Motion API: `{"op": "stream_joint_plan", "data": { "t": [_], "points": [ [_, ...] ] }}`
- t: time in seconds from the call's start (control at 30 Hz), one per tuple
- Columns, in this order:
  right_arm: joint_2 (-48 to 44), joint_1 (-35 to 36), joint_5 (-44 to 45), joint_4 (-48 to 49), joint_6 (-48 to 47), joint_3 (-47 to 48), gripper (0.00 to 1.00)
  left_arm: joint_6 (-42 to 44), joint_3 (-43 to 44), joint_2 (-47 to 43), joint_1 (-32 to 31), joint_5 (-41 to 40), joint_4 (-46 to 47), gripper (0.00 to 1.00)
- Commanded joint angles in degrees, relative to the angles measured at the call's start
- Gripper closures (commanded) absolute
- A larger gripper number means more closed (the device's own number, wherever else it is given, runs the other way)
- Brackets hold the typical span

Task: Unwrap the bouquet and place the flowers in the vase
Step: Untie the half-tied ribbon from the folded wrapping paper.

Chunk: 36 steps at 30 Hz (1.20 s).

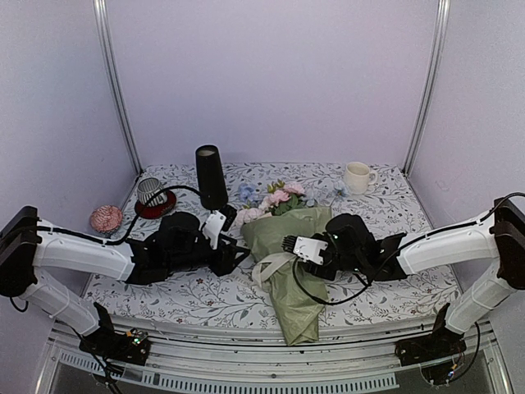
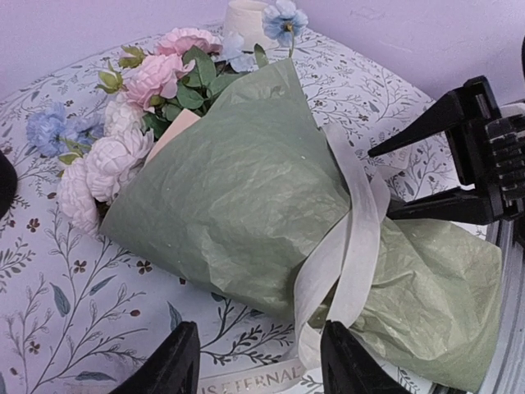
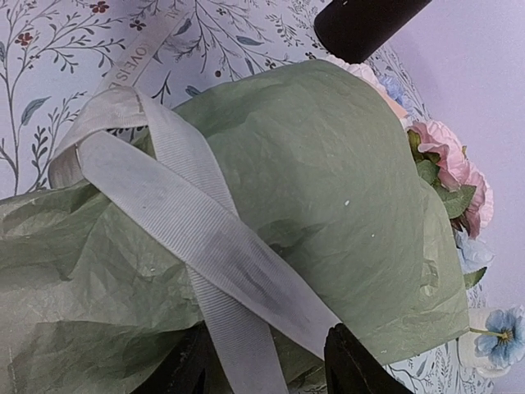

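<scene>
Top view first: one bouquet [image 1: 283, 287] lies on its side mid-counter [image 1: 394, 279], blooms pointing at the far wall, with an arm on either side. One black vase [image 1: 211, 176] stands upright behind it, close to the blooms, no stems poking out. Also out there are one cream mug [image 1: 357, 176], one striped cup [image 1: 150, 190] and one pink ball [image 1: 106, 217].

Over to the left wrist: the left claw [image 2: 258, 336] is spread with nothing pinched, just short of the green paper. The single cream ribbon [image 2: 353, 238] is tied round the bundle. The flowers [image 2: 156, 78] crowd the open end in pink, white and blue. There are several, but the paper hides too many for a firm count.

Right wrist: the right claw [image 3: 267, 345] is spread too, its fingers straddling the ribbon band without clamping it.

My read is that nothing is ticked off yet. Untying, peeling the paper and moving every stem are all left to do.
</scene>
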Motion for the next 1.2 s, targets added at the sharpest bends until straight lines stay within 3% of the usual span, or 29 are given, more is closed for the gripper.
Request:
{"op": "stream_joint_plan", "data": {
  "t": [0.0, 0.2, 0.43, 0.67, 1.17],
  "points": [
    [-1.72, 0.47, -3.11, -0.62, -0.39, 1.61, 0.50, -0.41, -0.92, -1.30, 0.74, -0.20, 1.20, 0.48],
    [-3.39, 0.53, -2.36, -1.04, -0.45, 1.95, 0.50, -0.33, -1.19, -1.75, 0.70, -0.19, 1.09, 0.48],
    [-2.68, 0.57, 6.11, -4.89, -2.06, 3.93, 0.50, -0.15, -1.21, -1.83, 0.69, -0.34, 1.15, 0.47],
    [-1.00, 3.09, 2.21, -4.87, -4.01, 4.51, 0.50, 0.02, -1.00, -1.54, 0.68, -0.24, 1.40, 0.48],
    [9.29, 5.77, 3.61, -2.59, -5.23, 10.47, 0.53, 0.30, -1.15, -1.95, 0.69, -0.57, 0.81, 0.47]
  ]
}}
